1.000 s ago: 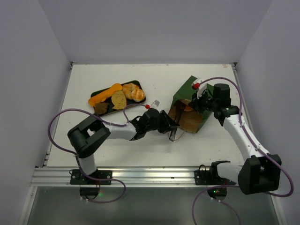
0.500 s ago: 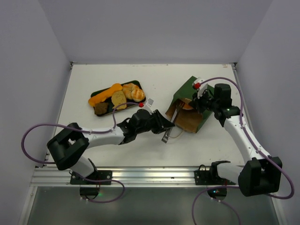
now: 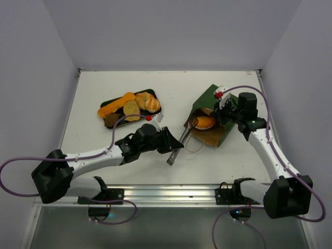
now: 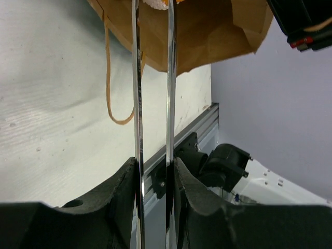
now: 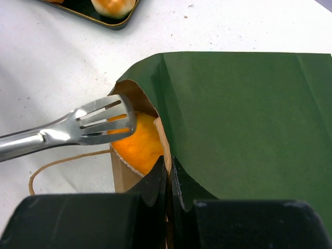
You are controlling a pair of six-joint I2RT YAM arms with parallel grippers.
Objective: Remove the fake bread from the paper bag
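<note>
Pointing far-right from the left tool [image 3: 164, 142] clamping them, the steel tongs [image 3: 182, 139] met the orange bread roll [image 3: 206, 122] inside the paper bag [image 3: 210, 99]. The right tool [image 5: 167, 174] pinched the bag's rim.

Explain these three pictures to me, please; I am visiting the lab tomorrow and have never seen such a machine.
These are two small robot arms bolted at the near edge of a white table, each ending in a two-finger gripper. The wide picture is taken from above and behind them. The other two come from cameras on the wrists, so each shows its own fingers at the bottom. On the table are a dark green tray with toy bread pieces and a green paper bag, its brown mouth facing the left arm. The right gripper pinches the bag's open edge. The left gripper is closed on metal tongs, whose tips reach the orange bread piece in the bag's mouth. I cannot tell whether the tongs already grip it.
</note>
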